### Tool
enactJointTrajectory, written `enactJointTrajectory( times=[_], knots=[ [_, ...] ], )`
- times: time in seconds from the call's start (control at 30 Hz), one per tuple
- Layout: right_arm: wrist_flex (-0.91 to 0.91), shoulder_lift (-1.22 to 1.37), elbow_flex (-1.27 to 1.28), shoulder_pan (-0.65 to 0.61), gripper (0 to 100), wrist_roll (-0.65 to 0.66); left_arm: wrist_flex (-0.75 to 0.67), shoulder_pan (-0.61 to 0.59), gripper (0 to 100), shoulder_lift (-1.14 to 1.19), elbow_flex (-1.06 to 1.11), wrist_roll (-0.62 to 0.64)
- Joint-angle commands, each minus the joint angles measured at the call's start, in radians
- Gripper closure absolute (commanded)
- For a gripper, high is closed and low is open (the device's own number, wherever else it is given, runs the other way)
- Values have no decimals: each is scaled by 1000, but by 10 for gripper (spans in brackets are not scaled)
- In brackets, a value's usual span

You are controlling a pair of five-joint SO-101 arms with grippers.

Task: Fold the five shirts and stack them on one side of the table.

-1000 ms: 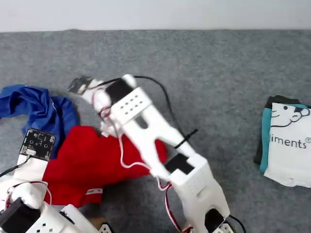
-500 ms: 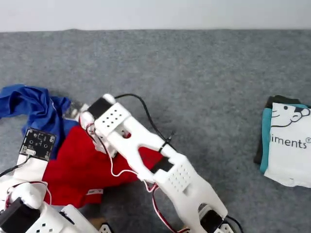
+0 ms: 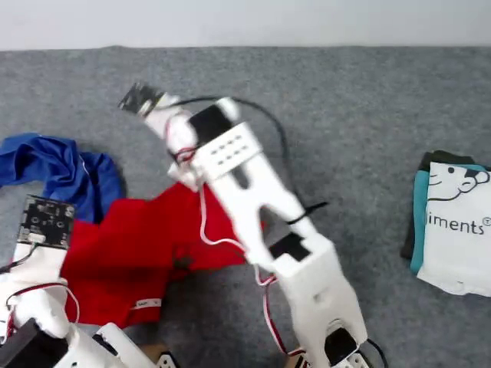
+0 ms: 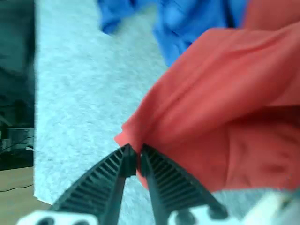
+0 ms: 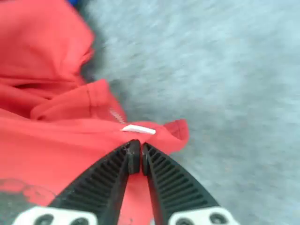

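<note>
Both claws closed: left claw [image 4: 134, 157] pinches a corner of the red shirt [image 3: 130, 253], right claw [image 5: 136, 150] another edge of it. The shirt lies at 8 o'clock on the worktop [image 3: 345, 115], the folded stack [image 3: 453, 222] at 3 o'clock. Risk: such thin pinches may slip, dropping the cloth.

Robot lab bench: grey felt table [image 3: 368, 115], white wall [image 3: 245, 23].

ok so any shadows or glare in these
High view: even light, no glare, one small dark shadow on the red shirt. Right wrist view: soft shadow on the table beside the shirt's raised fold. Left wrist view: no glare.
</note>
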Motion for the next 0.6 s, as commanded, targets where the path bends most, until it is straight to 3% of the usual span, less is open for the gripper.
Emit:
enactJointTrajectory(
  times=[0.0, 0.17, 0.3, 0.57],
  knots=[
    [38, -160, -49, 107, 988, 49, -110, -2, 996, 6, -54, 81],
    [-45, -263, -49, 232, 988, 77, -261, -2, 996, 6, -88, 118],
    [-101, -312, -49, 263, 988, 78, -342, 37, 996, 6, -122, 118],
    [-1, -257, -43, 147, 988, 60, -201, 117, 996, 5, -170, 114]
  ],
)
